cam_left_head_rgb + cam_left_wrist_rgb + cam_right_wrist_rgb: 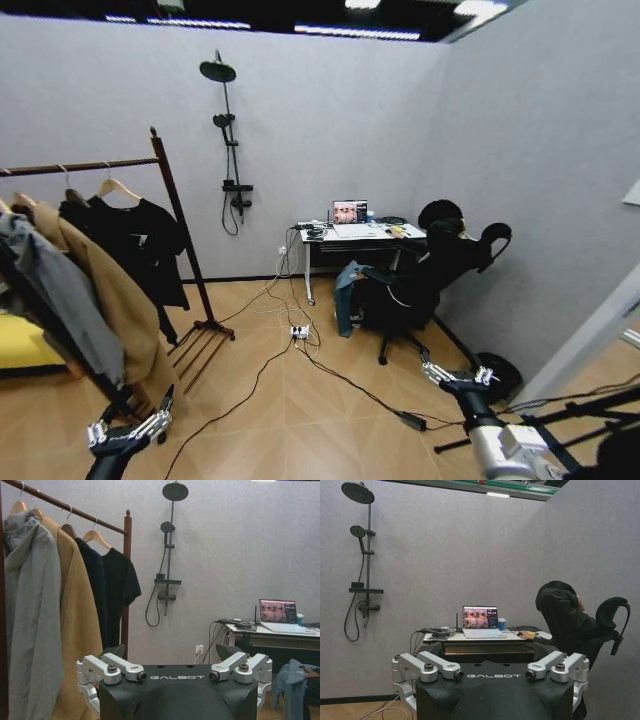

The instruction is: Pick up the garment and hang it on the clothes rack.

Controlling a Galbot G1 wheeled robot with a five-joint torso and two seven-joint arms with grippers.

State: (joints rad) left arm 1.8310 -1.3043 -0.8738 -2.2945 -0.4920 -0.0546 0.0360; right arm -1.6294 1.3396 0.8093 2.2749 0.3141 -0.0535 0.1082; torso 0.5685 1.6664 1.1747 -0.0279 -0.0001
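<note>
The clothes rack (172, 200) stands at the left, its dark wooden rail (75, 511) carrying several hangers. A plain black garment (95, 580) hangs limp on the rail between a tan coat (75, 620) and a black T-shirt (120, 580); in the head view the black garment (72, 210) sits just behind the tan coat (110, 290). My left gripper (130, 430) is low in front of the rack, open and empty (170, 652). My right gripper (458, 377) is low at the right, open and empty (485, 652), facing the desk.
A grey jacket (55, 290) hangs nearest me. A shower fixture (228, 150) is on the back wall. A person sits in a black chair (420, 285) at a desk (350, 235) with a laptop. Cables and a power strip (299, 331) cross the floor. Black stand legs (560, 415) lie at right.
</note>
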